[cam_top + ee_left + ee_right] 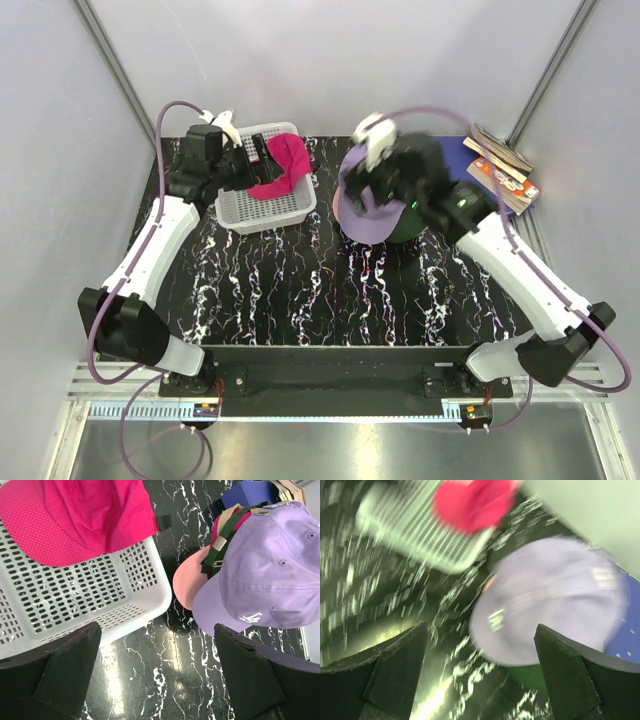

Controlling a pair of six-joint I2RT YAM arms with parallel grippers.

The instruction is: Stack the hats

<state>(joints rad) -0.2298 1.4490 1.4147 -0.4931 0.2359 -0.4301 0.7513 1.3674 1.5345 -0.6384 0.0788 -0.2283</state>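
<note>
Right hand (pixel 480 645), fingers spread and empty, hovers with one soft lavender fabric cap (pixel 545 600) at its 1 o'clock. The cap lies over one light pink brim (pixel 187 580) and one dark green edge (pixel 530 677). Left hand (pixel 157 650), also open, has one magenta cap (pixel 85 515) at 11 o'clock, in the one pale plastic mesh basket (pixel 75 605).

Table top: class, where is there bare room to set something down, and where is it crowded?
Bare: the near half of the table, between the basket, the hat stack and the near edge. Crowded: the far right corner, hat stack beside books.
</note>
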